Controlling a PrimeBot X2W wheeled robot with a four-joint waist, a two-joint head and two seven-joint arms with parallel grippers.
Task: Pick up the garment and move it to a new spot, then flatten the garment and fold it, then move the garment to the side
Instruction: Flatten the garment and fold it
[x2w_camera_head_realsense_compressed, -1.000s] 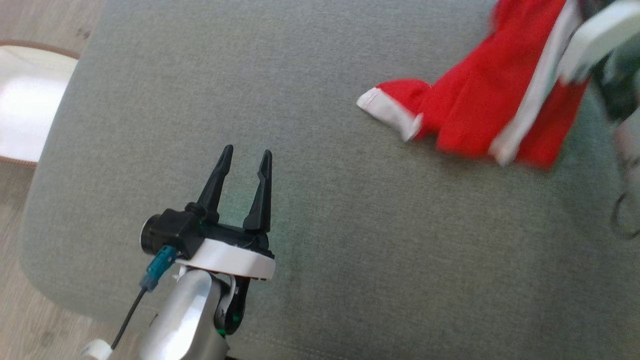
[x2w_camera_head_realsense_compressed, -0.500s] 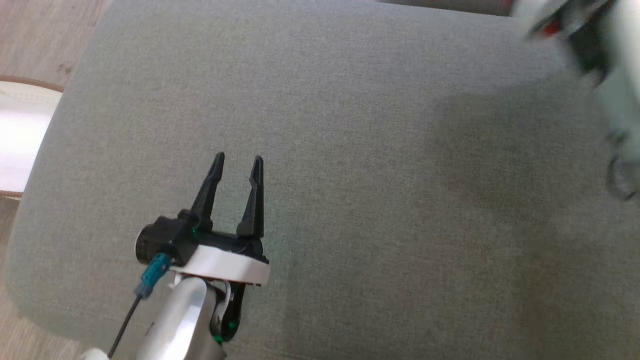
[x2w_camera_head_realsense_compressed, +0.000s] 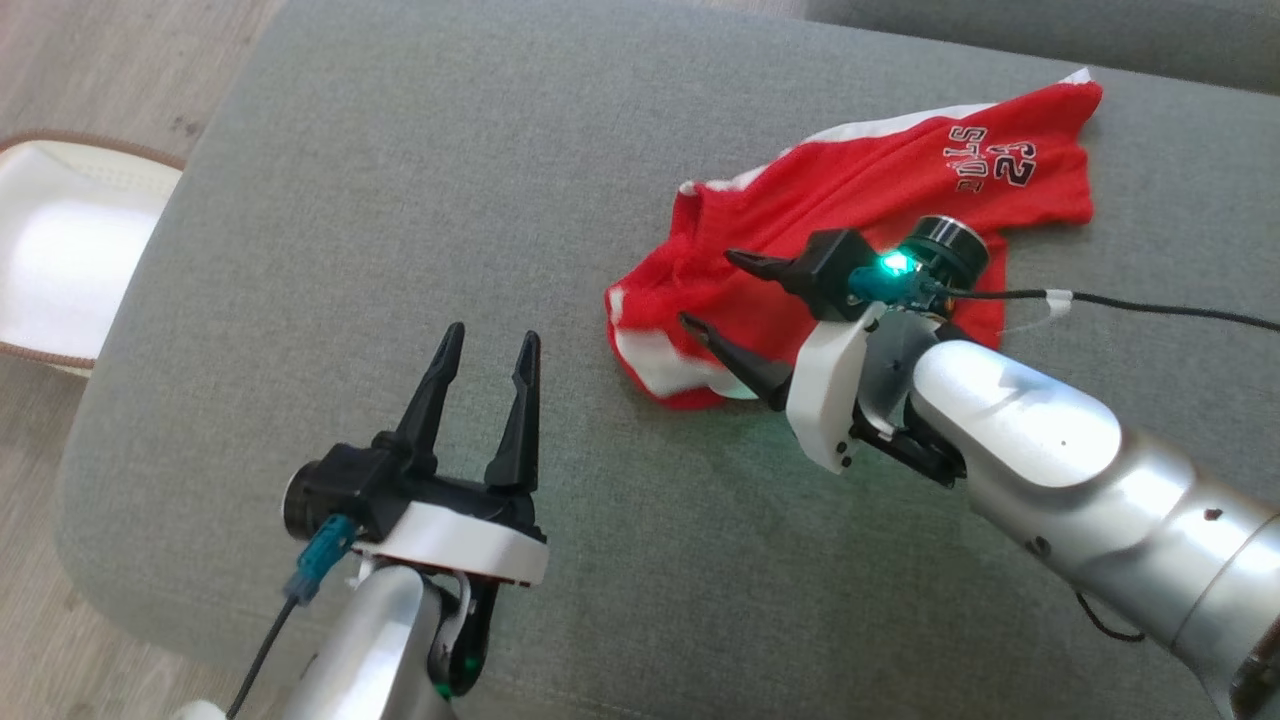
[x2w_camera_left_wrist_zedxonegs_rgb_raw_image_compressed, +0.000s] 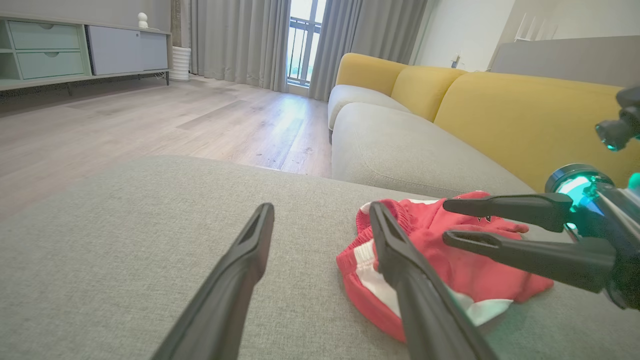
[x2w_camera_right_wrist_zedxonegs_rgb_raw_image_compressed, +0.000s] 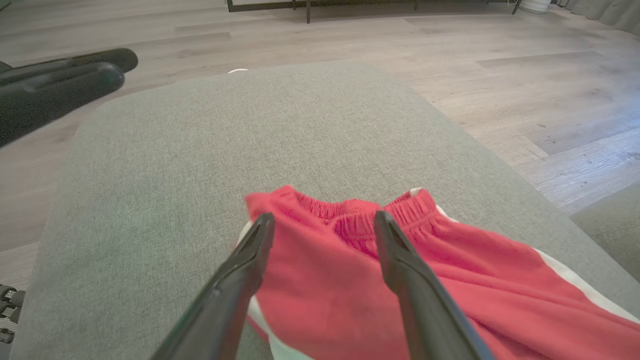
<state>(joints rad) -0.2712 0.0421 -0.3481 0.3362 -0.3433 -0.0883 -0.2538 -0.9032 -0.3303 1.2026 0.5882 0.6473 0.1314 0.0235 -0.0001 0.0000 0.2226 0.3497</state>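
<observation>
I see the red garment lying crumpled on the grey cushion, right claw spread wide and empty just over its waistband end, left claw also wide and empty, over bare cushion off to the left.

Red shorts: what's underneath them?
The grey seat cushion lies under the red shorts. Whether anything else hides beneath the crumpled cloth cannot be seen.

Garment on cushion, right of left gripper.
</observation>
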